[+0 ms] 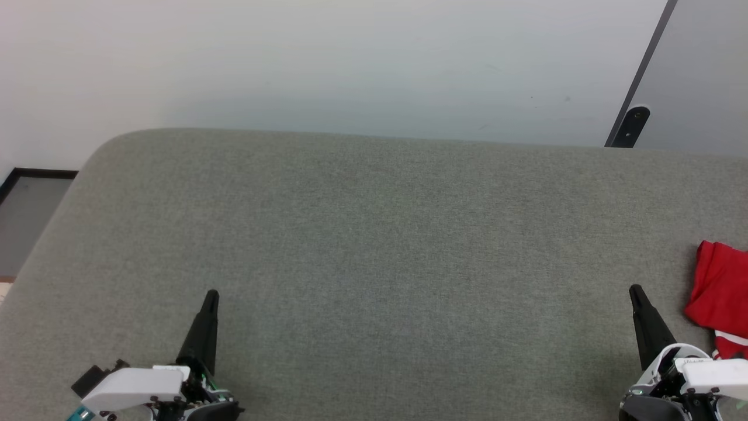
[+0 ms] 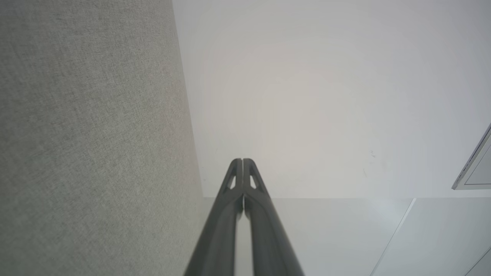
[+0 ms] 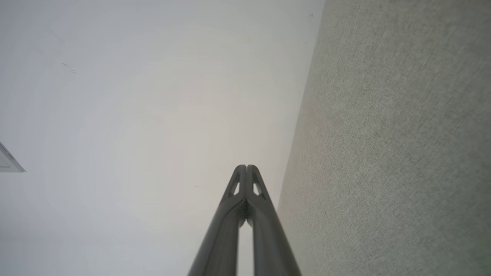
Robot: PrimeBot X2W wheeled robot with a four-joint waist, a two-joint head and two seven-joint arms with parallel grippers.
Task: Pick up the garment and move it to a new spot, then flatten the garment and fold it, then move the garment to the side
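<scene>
Just beside the right hand [image 1: 636, 290] lies the garment [image 1: 720, 292].

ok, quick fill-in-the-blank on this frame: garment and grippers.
1. The garment is mostly ____ in colour.
2. It lies on the grey fabric surface, nearer the ____ gripper.
3. The left gripper and right gripper both have their fingers ____.
4. The garment is held by ____ gripper.
Missing words: red; right; shut; neither.
</scene>
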